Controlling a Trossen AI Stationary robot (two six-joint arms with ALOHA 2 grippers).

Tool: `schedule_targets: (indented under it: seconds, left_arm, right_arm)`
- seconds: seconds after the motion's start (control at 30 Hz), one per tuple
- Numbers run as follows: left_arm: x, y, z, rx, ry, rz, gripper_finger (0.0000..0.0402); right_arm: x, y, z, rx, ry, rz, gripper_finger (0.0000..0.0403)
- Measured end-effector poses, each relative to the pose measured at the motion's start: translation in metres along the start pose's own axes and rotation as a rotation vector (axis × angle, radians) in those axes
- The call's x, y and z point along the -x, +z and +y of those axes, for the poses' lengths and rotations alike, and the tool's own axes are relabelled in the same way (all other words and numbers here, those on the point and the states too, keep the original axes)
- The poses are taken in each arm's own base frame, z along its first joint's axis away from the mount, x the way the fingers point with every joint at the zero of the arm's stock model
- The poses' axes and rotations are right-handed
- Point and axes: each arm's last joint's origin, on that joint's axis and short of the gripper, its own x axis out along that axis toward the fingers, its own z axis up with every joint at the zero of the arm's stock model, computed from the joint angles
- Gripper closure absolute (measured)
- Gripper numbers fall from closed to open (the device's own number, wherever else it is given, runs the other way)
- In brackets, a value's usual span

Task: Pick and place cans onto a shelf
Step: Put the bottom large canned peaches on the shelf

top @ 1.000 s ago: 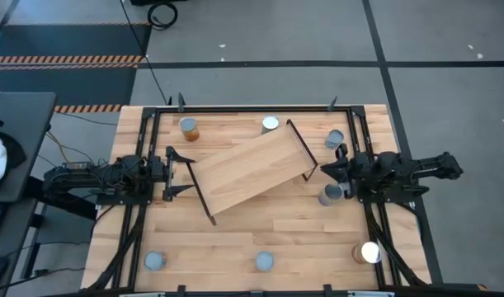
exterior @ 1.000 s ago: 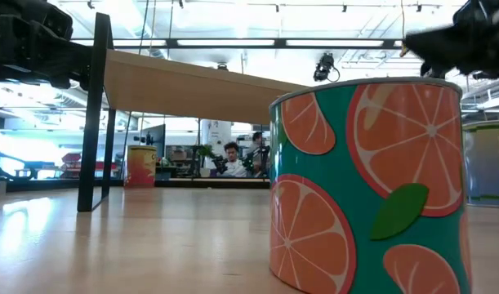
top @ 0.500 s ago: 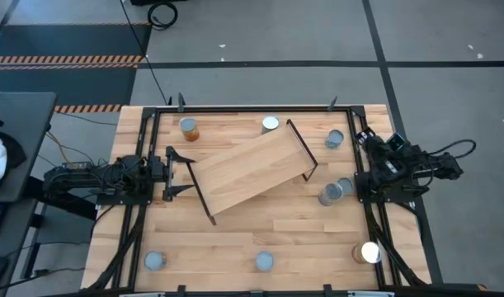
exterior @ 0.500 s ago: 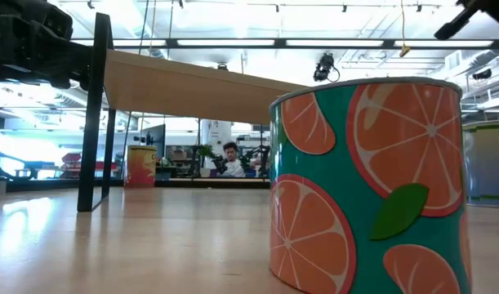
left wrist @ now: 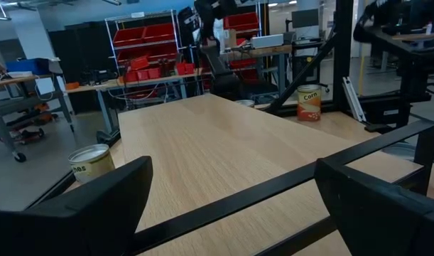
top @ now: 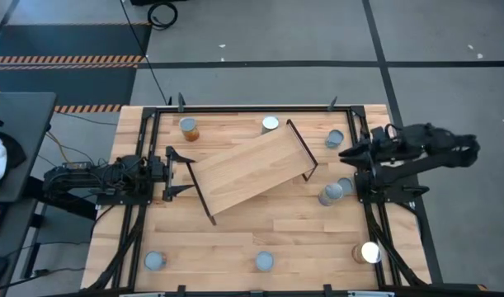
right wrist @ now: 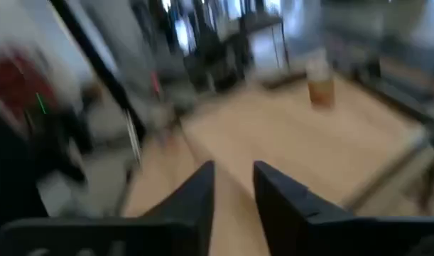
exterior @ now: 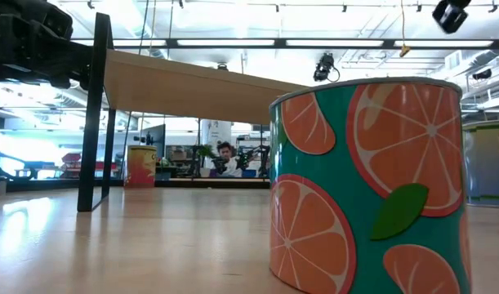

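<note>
Compared with a second ago, your right gripper (top: 347,152) has swung off the can (top: 332,194) it was hovering by at the right edge and now points left toward the shelf's right end, raised high above the table; in the low view only a dark bit of that arm shows at the top right corner. Its fingers (right wrist: 199,203) look close together, only a narrow gap, nothing between them. Your left gripper (top: 177,172) hasn't budged: jaws spread wide around the black rod frame at the shelf's (top: 250,169) left end, with a rod running across between the fingers (left wrist: 103,192) in the left wrist view.

The shelf is a smooth pale-wood plank lying skewed across the middle of the table (top: 235,239), with thin black metal frames at both short ends. No cans sit on it. They're scattered round the table's edges, short cylinders with shiny silver lids. The nearest can (exterior: 365,184) in the low view wears a teal label with orange slices.
</note>
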Motion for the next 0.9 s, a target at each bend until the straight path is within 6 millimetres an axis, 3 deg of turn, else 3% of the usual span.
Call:
schedule_targets:
  seconds: [0.17, 0.33, 0.47, 0.67, 0.9]
  left_arm:
    - [0.000, 0.000, 0.000, 0.000, 0.000, 0.000, 0.0002]
    - [0.000, 0.000, 0.000, 0.000, 0.000, 0.000, 0.0002]
    - [0.000, 0.000, 0.000, 0.000, 0.000, -0.001, 0.0002]
    - [0.000, 0.000, 0.000, 0.000, 0.000, -0.001, 0.0002]
    - [0.000, 0.000, 0.000, 0.000, 0.000, -0.001, 0.0002]
  right_arm:
    - [-0.005, 0.017, 0.011, 0.130, -0.095, 0.382, 0.0194]
    - [-0.042, 0.012, 0.021, 0.242, -0.156, 0.694, 0.0110]
    - [-0.075, -0.002, 0.024, 0.222, -0.216, 0.886, 0.0055]
    - [-0.102, -0.018, 0.025, 0.167, -0.262, 0.989, 0.0007]
    - [-0.105, -0.032, 0.021, 0.015, -0.347, 1.008, 0.0004]
